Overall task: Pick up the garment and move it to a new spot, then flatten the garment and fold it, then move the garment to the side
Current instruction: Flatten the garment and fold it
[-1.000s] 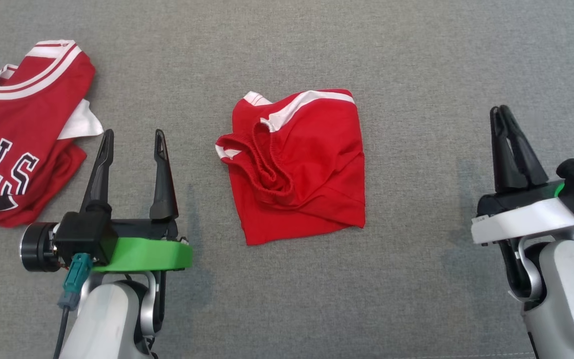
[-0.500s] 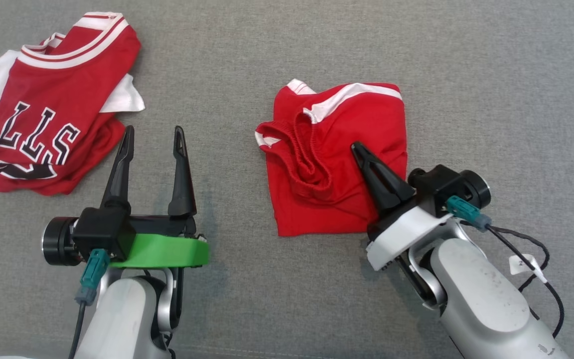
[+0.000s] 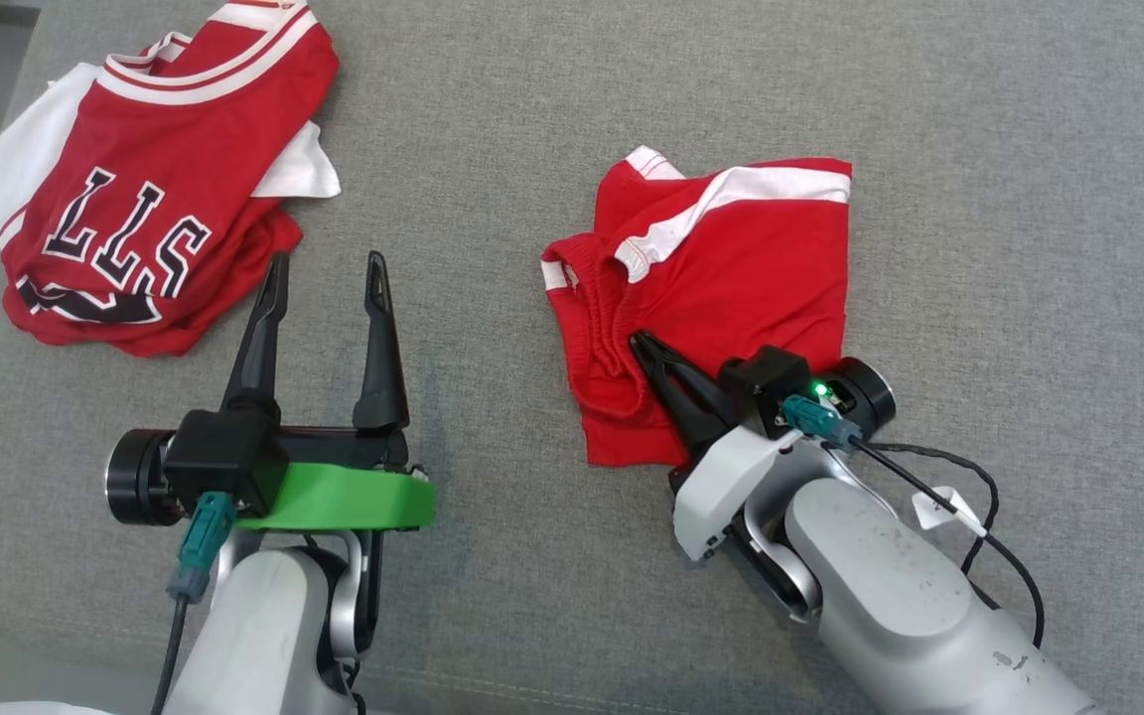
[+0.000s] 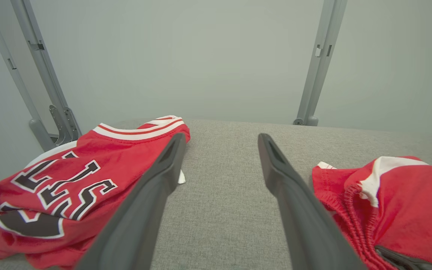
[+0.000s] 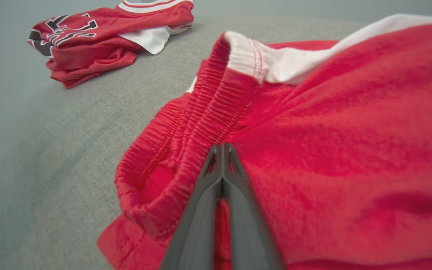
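Item: one pair of red shorts (image 3: 721,288) with white stripes and an elastic waistband, lying roughly folded on a grey cloth surface (image 3: 1029,149); all places below are given from the shorts. One red jersey (image 3: 145,199) with white trim and black lettering lies in a heap well apart to their left and slightly farther back. Grippers, two; dark fingers, four. Right gripper (image 3: 643,343): on the near left part of the shorts, fingers pressed tight together, tips resting on the red cloth just beside the waistband; whether any cloth is pinched cannot be told. Left gripper (image 3: 327,263): to the left of the shorts, between them and the jersey, fingers spread wide, holding nothing, over bare surface. The head view alone gives both pale forearms, the left wrist's green collar (image 3: 344,497), a lit green lamp (image 3: 817,388) on the right wrist, and one black cable carrying one white tag (image 3: 939,506), near and to the right of the shorts. The left wrist view adds two grey metal posts (image 4: 319,63) and a pale wall beyond the far edge of the surface. The right wrist view gives the waistband (image 5: 216,101) close up, its gathers and the red stitching on the white stripe. Garments counted: two.
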Motion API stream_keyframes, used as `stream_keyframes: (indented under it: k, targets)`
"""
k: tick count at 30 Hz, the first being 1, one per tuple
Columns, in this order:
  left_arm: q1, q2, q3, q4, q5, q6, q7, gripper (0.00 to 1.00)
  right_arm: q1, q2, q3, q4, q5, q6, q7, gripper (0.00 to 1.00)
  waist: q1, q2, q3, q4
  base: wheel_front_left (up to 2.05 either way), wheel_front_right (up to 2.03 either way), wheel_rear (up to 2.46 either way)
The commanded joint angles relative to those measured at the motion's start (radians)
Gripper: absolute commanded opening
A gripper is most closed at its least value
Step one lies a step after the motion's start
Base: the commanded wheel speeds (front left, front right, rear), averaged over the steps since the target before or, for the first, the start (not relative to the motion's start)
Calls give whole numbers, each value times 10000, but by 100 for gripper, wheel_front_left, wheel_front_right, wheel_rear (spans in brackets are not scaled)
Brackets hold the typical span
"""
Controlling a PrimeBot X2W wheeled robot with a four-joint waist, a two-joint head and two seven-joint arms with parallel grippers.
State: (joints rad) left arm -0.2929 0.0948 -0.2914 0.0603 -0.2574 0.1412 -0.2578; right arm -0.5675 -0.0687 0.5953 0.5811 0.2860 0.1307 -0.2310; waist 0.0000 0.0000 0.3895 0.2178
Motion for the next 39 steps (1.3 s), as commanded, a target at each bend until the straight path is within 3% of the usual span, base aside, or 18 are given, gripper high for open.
stream_keyframes:
  k: [1,10,11,12,13,25,32,39]
  targets:
    - [-115,-29,3,24,21,-16,-63,100,-135,75,176,217,84,1,-93,0,0,0,-7,4,0,0,0]
    - [99,7,142,0,79,-69,-68,100,-140,127,-90,-274,230,-1,-326,0,0,0,-238,-313,0,0,0]
    - [122,37,174,3,83,-61,-68,100,-14,117,-246,-498,220,-1,-341,10,0,0,-290,-387,0,0,0]
    - [144,63,198,-1,86,-53,-69,100,110,89,-415,-751,184,-1,-340,66,0,0,-332,-467,0,0,0]
    - [166,78,227,-6,97,-42,-69,100,253,63,-620,-1047,194,-1,-351,100,0,0,-369,-545,0,0,0]
    - [423,447,625,-137,-41,-37,-70,100,2227,-460,-3903,-4190,-279,-1,-367,100,0,0,-833,-1416,0,0,0]
    - [652,790,804,-368,-96,-67,-31,100,2865,-622,-5215,-4760,-417,-1,-213,100,0,0,-1065,-1799,0,0,0]
    - [1042,1094,788,-500,-162,-169,125,100,3414,-717,-5611,-4929,-574,-1,-13,100,0,0,-1486,-2002,0,0,0]
